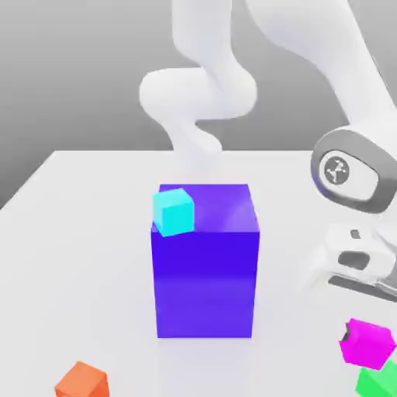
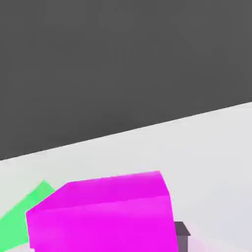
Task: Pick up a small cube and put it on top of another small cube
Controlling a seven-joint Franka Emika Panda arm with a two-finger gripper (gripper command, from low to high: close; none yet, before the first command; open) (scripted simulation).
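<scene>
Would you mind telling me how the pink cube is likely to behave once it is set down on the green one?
The pink cube looks rigid and flat-faced, so it should sit rather than roll. Its glossy faces may be slippery. The green cube is about the same width, so an off-centre placement could tip it.

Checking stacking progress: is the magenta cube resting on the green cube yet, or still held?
Held. The shut gripper grips the magenta cube just above the green cube; contact cannot be told.

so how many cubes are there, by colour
magenta cube: 1
green cube: 1
cyan cube: 1
orange cube: 1
big blue block: 1
total: 5
</scene>
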